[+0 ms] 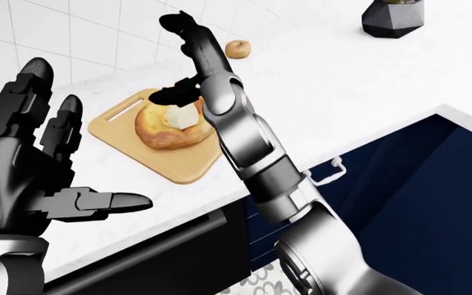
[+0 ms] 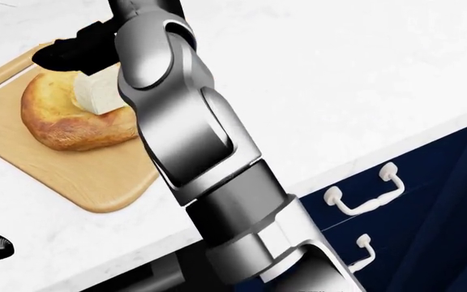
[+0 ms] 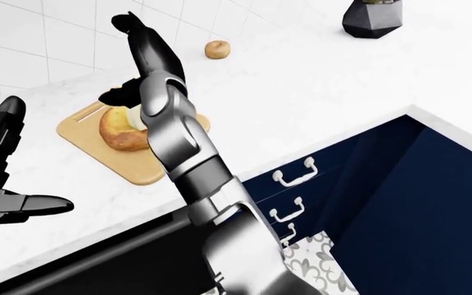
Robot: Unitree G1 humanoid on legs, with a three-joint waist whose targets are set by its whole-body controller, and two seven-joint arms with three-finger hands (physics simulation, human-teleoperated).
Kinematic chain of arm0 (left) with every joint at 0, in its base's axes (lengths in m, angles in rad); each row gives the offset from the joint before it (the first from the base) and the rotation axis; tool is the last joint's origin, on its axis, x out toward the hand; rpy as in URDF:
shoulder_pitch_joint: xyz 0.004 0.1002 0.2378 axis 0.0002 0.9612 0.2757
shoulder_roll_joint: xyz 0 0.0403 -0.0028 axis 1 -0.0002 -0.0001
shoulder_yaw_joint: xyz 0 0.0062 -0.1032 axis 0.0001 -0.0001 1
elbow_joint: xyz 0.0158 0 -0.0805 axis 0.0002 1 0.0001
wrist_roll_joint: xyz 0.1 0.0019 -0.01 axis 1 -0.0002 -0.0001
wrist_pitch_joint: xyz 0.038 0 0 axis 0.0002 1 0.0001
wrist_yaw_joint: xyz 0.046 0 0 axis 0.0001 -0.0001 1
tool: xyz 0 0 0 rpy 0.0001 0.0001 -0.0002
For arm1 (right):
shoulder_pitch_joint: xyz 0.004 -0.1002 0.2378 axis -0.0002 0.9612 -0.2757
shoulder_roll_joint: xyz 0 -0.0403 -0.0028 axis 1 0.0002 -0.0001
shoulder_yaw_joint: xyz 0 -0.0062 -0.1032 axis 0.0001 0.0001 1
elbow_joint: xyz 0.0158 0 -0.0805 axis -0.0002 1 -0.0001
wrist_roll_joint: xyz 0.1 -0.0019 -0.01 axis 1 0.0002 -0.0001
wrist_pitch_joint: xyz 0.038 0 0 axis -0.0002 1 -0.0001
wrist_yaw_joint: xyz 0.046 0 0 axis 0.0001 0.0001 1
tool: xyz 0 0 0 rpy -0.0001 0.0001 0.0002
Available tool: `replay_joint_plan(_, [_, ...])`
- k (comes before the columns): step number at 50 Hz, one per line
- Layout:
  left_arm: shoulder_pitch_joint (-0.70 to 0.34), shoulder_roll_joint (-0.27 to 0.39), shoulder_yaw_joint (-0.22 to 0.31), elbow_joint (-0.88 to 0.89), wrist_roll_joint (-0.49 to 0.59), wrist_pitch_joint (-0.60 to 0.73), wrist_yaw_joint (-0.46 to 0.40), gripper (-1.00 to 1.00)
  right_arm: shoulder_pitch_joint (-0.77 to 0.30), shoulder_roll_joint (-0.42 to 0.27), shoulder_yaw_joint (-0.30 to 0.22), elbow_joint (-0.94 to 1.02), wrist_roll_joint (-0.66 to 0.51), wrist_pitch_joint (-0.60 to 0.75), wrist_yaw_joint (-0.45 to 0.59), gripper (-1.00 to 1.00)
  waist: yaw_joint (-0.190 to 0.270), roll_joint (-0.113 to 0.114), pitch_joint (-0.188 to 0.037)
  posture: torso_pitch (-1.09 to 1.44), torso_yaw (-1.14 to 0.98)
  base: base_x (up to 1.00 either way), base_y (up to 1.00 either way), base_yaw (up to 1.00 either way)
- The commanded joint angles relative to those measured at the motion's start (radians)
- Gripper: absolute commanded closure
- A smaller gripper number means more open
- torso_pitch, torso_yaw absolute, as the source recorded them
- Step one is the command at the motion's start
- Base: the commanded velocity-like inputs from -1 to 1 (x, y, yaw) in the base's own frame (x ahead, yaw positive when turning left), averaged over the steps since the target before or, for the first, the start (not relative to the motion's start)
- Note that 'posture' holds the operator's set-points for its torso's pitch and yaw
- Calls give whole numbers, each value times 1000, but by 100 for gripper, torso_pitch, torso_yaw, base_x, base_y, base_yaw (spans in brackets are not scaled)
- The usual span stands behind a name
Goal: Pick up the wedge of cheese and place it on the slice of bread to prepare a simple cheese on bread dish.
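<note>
Cheese [image 2: 97, 91] rests on bread [image 2: 59, 118]; right hand [image 1: 188, 58] open above.

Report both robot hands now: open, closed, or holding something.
Left robot hand: open, empty.
Right robot hand: open, raised above the cheese, which rests on the bread.

cheese [image 2: 97, 92] on bread [image 2: 67, 118], bread on cutting board [image 2: 71, 176]

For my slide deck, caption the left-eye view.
Cheese resting on the bread on a cutting board, right hand open above it.
</note>
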Motion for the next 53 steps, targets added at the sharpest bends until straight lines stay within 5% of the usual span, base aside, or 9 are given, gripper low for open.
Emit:
replay_joint_plan(1, [-19,19,16,-14,0,-28,11,-100,-25,1,10,-75,0,21,12,-42,1,8,-20,0,0,0,0,0])
replay_joint_plan(14, [-41,56,12,-14,-56,-20,68,-100,125,-89,4,-592,-1,312,158,-41,6,-4,-16,0,0,0,0,0])
replay_joint_plan(21, [-86,99,18,-14,-134,7,136,-100,239,-175,-22,-804,13,408,211,-57,6,-11,-14,0,0,0,0,0])
replay_joint_plan(25, [-104,141,51,-14,-217,18,186,-100,269,-224,-73,-938,46,487,214,-97,5,-12,-15,0,0,0,0,0])
replay_joint_plan(32, [-105,175,85,-14,-280,14,219,-100,323,-318,-120,-1101,153,588,177,-100,8,-17,-8,0,0,0,0,0])
replay_joint_plan(47, [-92,288,182,7,-454,-24,313,-100,500,-508,-324,-1401,388,733,116,-100,10,-32,-2,0,0,0,0,0])
replay_joint_plan(51, [-73,308,211,9,-484,-41,324,-100,538,-546,-408,-1432,465,742,81,-100,10,-35,-1,0,0,0,0,0])
replay_joint_plan(53, [-40,309,271,11,-513,-52,317,-100,555,-575,-471,-1440,515,744,62,-100,11,-36,0,0,0,0,0,0])
